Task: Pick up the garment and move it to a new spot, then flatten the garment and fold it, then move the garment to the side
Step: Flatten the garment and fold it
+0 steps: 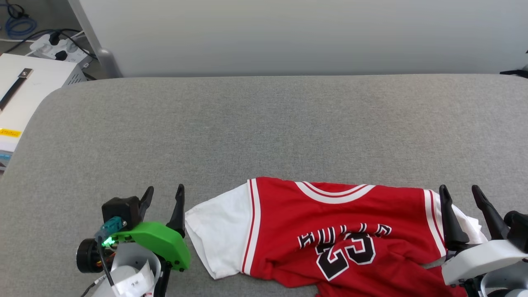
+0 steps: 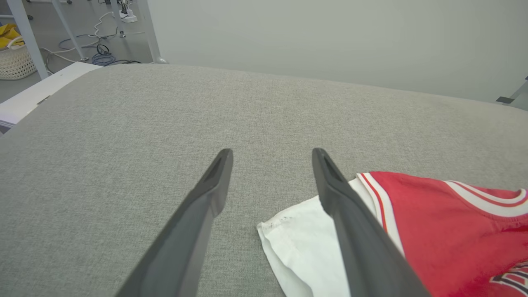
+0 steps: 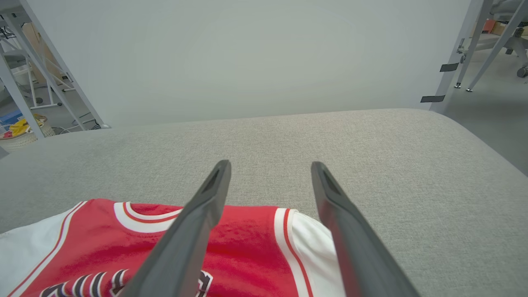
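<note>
Left gripper (image 1: 165, 188) wide open, empty, just beside white sleeve (image 1: 218, 231). Right gripper (image 1: 459, 188) wide open, empty, over other sleeve (image 1: 470, 225). Garment (image 1: 338, 222) rumpled at near edge of grey cushion (image 1: 264, 123), right of middle. Best bet — pinch both shoulders, lift level. Count — one garment, two sleeves, two grippers.

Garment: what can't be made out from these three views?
Garment hem: head view, cut off by the bottom edge; full length unknown.
Sleeve on the robot's right: head view, partly behind the open right pincer and its pale arm.
Lettering: right wrist view, cut by the bottom edge and a finger.
Left white sleeve: left wrist view, partly covered by a finger of the open left pincer.
</note>
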